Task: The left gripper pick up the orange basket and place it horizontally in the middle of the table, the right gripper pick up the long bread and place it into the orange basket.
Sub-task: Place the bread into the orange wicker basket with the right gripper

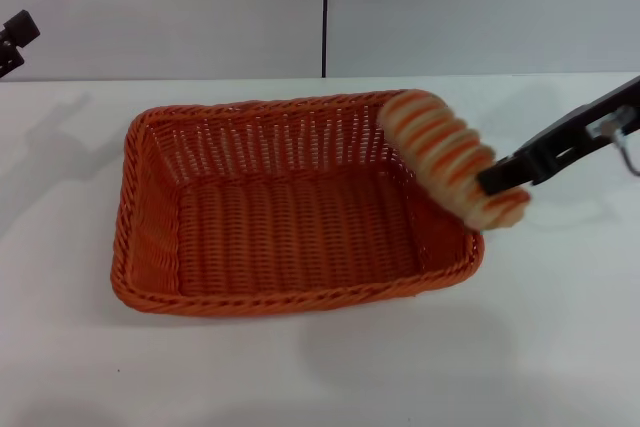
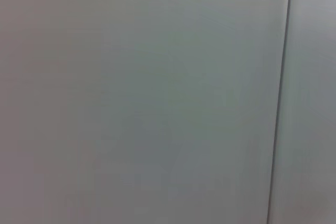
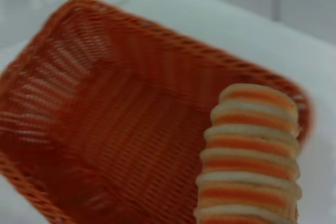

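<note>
One long bread (image 1: 447, 155) clamped in right gripper (image 1: 497, 179) fingers, over orange basket (image 1: 290, 209) rim

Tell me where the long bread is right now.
In the head view the long bread is on the right, held by the right gripper above the right rim of the orange basket.

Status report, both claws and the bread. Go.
Right claw shut on striped oblong bread roll, held over right rim of orange woven basket. Left claw parked far left. Basket interior unobstructed.
</note>
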Controlling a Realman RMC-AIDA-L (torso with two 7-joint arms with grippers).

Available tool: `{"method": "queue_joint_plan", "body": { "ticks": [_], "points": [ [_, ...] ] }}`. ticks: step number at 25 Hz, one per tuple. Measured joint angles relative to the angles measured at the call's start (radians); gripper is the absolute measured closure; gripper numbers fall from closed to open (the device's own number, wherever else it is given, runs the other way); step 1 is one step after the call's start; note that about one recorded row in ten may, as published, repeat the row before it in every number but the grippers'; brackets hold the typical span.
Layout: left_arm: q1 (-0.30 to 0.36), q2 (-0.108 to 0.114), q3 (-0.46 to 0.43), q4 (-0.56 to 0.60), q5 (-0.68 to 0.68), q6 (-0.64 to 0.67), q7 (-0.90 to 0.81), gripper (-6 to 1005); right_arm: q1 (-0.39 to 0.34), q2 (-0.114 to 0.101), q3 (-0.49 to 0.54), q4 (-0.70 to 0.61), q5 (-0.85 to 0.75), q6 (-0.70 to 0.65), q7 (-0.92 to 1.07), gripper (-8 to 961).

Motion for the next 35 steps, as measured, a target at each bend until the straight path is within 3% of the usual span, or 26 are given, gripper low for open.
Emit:
{"method": "queue_joint_plan", "body": {
  "ticks": [6,17,24,29,35],
  "points": [
    [0.001,0.0,0.0,0.002,-0.004,0.007,0.0,184,0.014,0.0,-0.027,0.074,0.078,0.046,-0.061,846],
    [0.005,0.0,0.001,-0.003,-0.004,0.007,-0.004,184,0.05,-0.002,-0.031,0.062,0.134,0.044,-0.109,848],
    [0.006,0.0,0.001,-0.021,-0.005,0.007,0.0,184,0.076,-0.003,-0.025,0.189,0.235,0.072,-0.289,852],
    [0.006,0.0,0.0,-0.021,-0.006,0.007,0.0,184,0.084,-0.002,-0.017,0.281,0.287,0.135,-0.366,805],
    [0.006,0.0,0.0,-0.02,-0.002,0.007,0.002,184,0.075,-0.002,-0.009,0.301,0.305,0.193,-0.395,749]
  ]
}}
